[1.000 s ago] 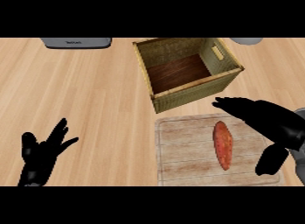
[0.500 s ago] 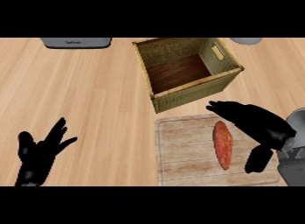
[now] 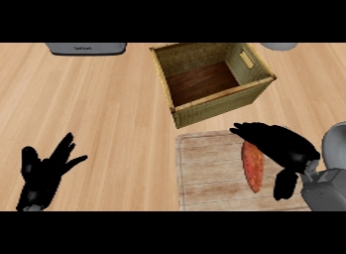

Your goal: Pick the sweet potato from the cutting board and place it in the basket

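Leftward over the last second, the right hand (image 3: 281, 146) has slid in from the board's right edge, and it now covers the upper right side of the sweet potato (image 3: 252, 171). Its fingers (image 3: 247, 132) are bent past the potato's top end, and the thumb (image 3: 284, 186) hangs well apart from them on the potato's right, so nothing is clamped. The potato is a long, tapered, orange-red spindle. It lies lengthwise on the right half of the cutting board (image 3: 204, 168), a pale rectangle of worn planks with visible grain. Just above the board stands the basket (image 3: 213, 112), square and turned at an angle. Its walls are of woven straw with a handle slot in the far right one, and only its dark plank floor shows inside. The counter (image 3: 95, 109) is light, smooth, streaked wood. The left hand (image 3: 43, 173) has stayed at the lower left, resting with fingers straight and fanned apart. A grey rounded thing (image 3: 86, 47) sits at the top edge.
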